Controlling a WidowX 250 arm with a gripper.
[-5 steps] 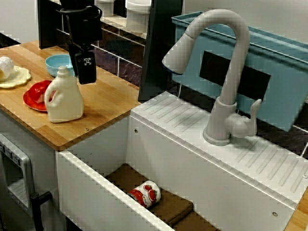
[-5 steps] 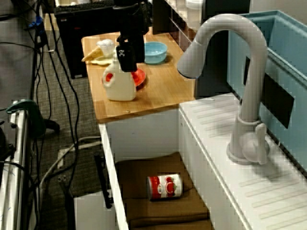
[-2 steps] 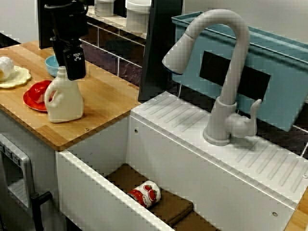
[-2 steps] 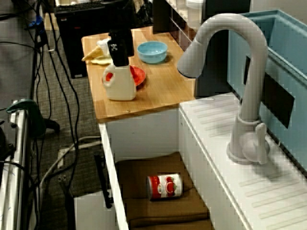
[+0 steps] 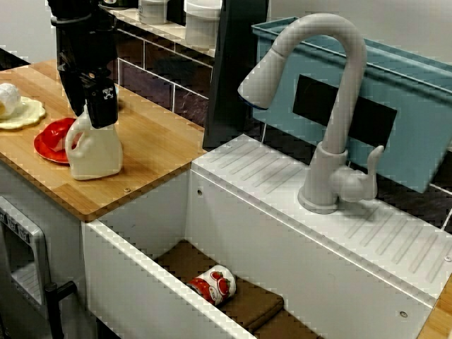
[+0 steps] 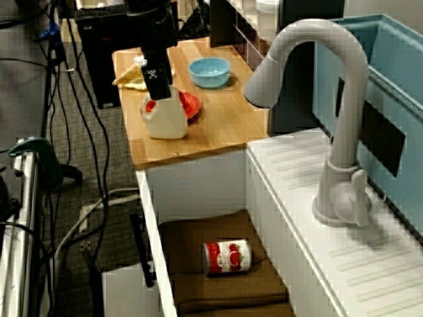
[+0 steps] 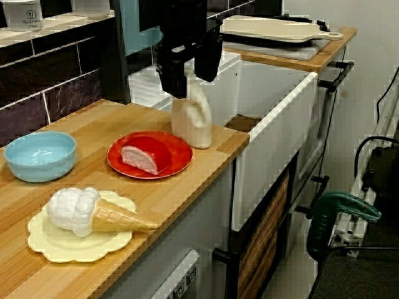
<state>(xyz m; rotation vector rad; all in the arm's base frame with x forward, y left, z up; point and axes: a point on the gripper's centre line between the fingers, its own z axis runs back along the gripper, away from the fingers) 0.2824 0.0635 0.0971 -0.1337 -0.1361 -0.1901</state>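
Tabletop-end view: claw (image 7: 189, 67) open, fingers (image 7: 171, 78) astride white jug (image 7: 192, 121) top, nothing gripped. Risk: off-centre finger knocks jug, tipping it onto red plate (image 7: 177, 156) just left.

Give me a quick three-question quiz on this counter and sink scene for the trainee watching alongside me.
1. Multiple choice: what lies on the brown cloth in the sink? A) a red-and-white can B) a sponge C) a fork
2. True or false: the white jug lies tipped over on the wooden counter.
3. Short answer: which thing on the counter is nearest the fingers?
Key: 1 A. 2 False, it stands upright. 3 The white jug, its top right at the fingers.
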